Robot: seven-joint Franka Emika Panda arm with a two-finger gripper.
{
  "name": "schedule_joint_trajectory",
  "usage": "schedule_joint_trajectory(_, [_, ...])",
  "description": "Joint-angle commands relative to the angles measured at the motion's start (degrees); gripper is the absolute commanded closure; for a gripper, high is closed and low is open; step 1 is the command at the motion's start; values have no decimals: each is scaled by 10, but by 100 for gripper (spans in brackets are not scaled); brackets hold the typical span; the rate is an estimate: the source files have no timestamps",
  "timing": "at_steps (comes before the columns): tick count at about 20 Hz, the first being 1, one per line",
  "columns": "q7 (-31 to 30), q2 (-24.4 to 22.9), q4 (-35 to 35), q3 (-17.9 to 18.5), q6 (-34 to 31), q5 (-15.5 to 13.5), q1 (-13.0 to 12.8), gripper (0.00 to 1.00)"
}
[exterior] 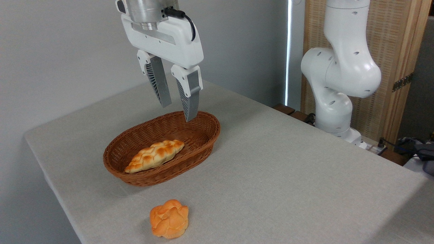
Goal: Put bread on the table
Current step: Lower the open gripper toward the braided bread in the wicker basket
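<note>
The gripper [178, 110] hangs from above, pointing down with its jaws parted and nothing between them. The white arm [339, 67] rises at the right, bent at its joints.

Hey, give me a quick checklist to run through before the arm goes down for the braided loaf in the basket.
1. Gripper open and empty: ok, the fingers stand apart with nothing between them.
2. Braided loaf reachable: ok, it lies alone in the wicker basket, uncovered.
3. Gripper centred over the loaf: not ok, it hangs above the basket's far end, while the loaf lies toward the near end.
4. Finger alignment across the loaf: cannot tell from this one view.
5. Free spot on the table: ok, bare cloth right of the basket.
6. Orange bun out of the way: ok, it sits near the front edge, apart from the basket.
</note>
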Motion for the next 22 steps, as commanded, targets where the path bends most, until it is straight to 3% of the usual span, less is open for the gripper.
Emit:
schedule_joint_trajectory(1, [6, -24, -53, -1, 68, -3, -2, 0])
schedule_joint_trajectory(11, [6, -24, -67, -6, 78, -3, -7, 0])
schedule_joint_trajectory(18, [-78, -23, -152, -72, 209, -15, -10, 0])
schedule_joint_trajectory(22, [-81, -19, -182, -101, 245, -29, -10, 0])
